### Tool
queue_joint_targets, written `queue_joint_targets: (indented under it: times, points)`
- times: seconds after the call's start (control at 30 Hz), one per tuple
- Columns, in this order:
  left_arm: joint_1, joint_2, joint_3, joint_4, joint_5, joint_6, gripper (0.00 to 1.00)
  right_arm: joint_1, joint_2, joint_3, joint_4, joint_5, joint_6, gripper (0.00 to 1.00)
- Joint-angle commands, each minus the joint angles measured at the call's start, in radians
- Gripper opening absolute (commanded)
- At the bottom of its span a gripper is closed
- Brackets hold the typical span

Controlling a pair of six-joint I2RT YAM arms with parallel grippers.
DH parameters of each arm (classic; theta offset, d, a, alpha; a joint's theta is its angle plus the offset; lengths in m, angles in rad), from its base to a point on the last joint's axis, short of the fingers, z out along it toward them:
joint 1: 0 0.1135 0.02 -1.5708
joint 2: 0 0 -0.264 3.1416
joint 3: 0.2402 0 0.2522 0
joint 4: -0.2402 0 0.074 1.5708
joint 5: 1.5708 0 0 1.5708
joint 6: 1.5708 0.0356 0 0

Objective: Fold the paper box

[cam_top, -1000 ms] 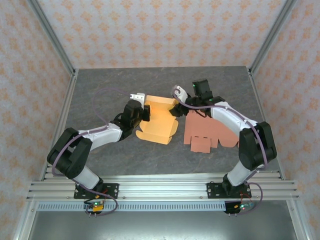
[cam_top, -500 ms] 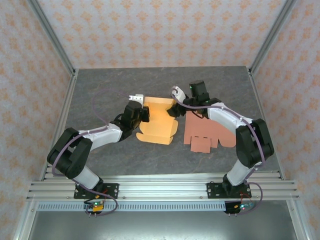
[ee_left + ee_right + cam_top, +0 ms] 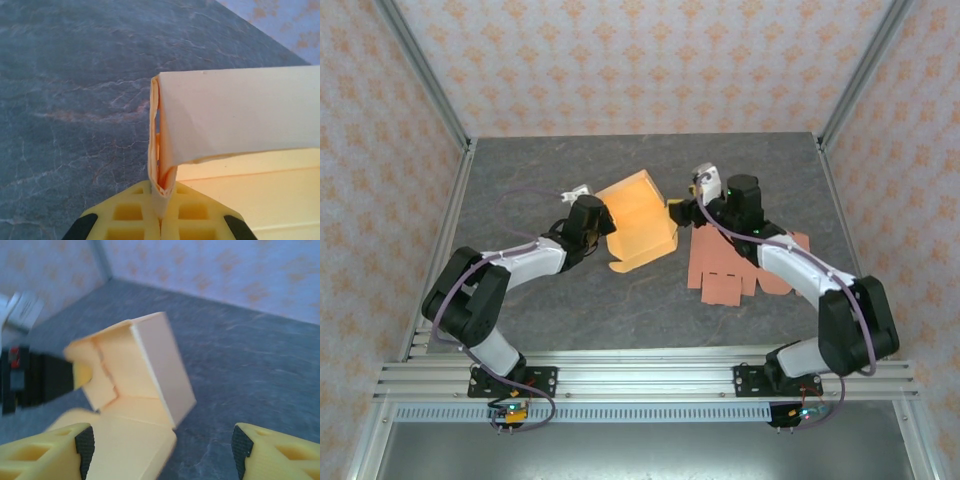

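**Box turned, only one grip holding it**

Since a second ago the paper box (image 3: 638,218) has turned counterclockwise at the middle of the bench (image 3: 540,170). One wall is raised, and the near flap seems to rest on the surface. My right jaws have let go and drawn back to the right. They now stand spread, with both fingers (image 3: 47,452) clear of the card. My left jaws are pressed together on the doubled left wall of the box, pinching that folded edge and nothing else.

That single thin pinch is my main worry. With no support on the right, the raised wall could sag or spring back open, and the fold would be lost. If my left arm pulls or twists while the near flap drags on the bench, the card may crease in the wrong place or slip out of the pinch. If my right jaws return too low or too fast, they could strike the standing wall and crush it inward. The pink flat blank (image 3: 735,265) lies just beside my right arm, so a careless sweep could drag it along.
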Motion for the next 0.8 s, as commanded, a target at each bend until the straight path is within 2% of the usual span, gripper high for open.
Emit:
queue_joint_targets:
  times: [0.0, 0.13, 0.2, 0.23, 0.27, 0.4, 0.53, 0.67, 0.77]
  points:
    - [0.017, 0.017, 0.021, -0.086, 0.029, -0.286, 0.00, 0.000, -0.068, -0.038, 0.118, 0.220, 0.350, 0.73]
    - [0.019, 0.016, 0.026, -0.127, 0.031, -0.443, 0.00, 0.040, -0.146, -0.086, 0.079, 0.267, 0.565, 0.72]
    - [0.020, 0.018, 0.042, -0.166, 0.022, -0.498, 0.00, 0.091, -0.178, -0.092, 0.049, 0.290, 0.592, 0.76]
    - [0.021, 0.022, 0.048, -0.174, 0.019, -0.520, 0.00, 0.130, -0.191, -0.088, 0.009, 0.335, 0.611, 0.82]
    - [0.022, 0.029, 0.052, -0.170, 0.023, -0.544, 0.00, 0.167, -0.191, -0.083, -0.024, 0.381, 0.627, 0.84]
    - [0.029, 0.066, 0.067, -0.122, 0.075, -0.649, 0.00, 0.284, -0.218, -0.097, -0.066, 0.511, 0.682, 0.80]
    - [0.028, 0.099, 0.085, -0.078, 0.124, -0.696, 0.00, 0.316, -0.145, -0.097, -0.047, 0.510, 0.773, 0.74]
    - [0.028, 0.091, 0.079, -0.069, 0.123, -0.707, 0.00, 0.320, -0.049, -0.026, -0.054, 0.407, 0.788, 0.71]
    - [0.028, 0.073, 0.054, -0.044, 0.101, -0.715, 0.00, 0.358, 0.026, 0.062, -0.165, 0.428, 0.755, 0.67]
